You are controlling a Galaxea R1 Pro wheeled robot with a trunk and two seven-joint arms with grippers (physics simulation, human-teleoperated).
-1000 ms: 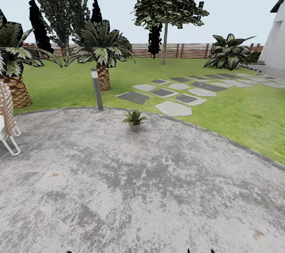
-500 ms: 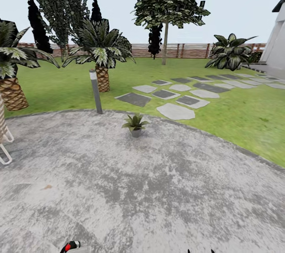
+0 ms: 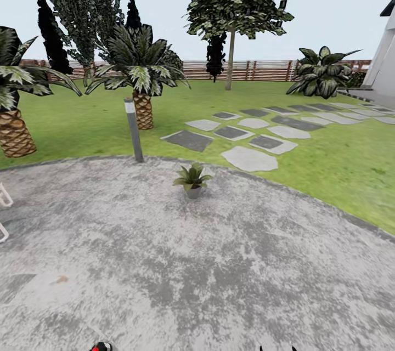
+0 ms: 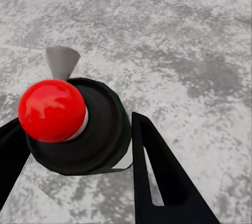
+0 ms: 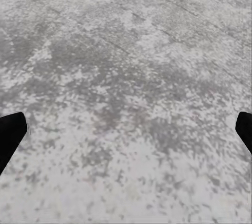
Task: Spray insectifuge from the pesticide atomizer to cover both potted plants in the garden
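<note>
Left gripper (image 4: 73, 145): clamped on one atomizer (image 4: 79, 129), red cap up.
Right gripper (image 5: 126, 129): wide open, nothing held.
Potted plants: one (image 3: 192, 180), on patio (image 3: 219, 274) near its far edge.
Lamp posts: one (image 3: 133, 129).
Palms: two.

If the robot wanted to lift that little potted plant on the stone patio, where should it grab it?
Probably by the small grey pot of the potted plant, coming in low from the near side. The leaves spread out over the rim, so a straight-down approach would likely crush them, while the pot's firm sides sit exposed below. The free right gripper suits it; the left gripper holds the pesticide atomizer.
</note>
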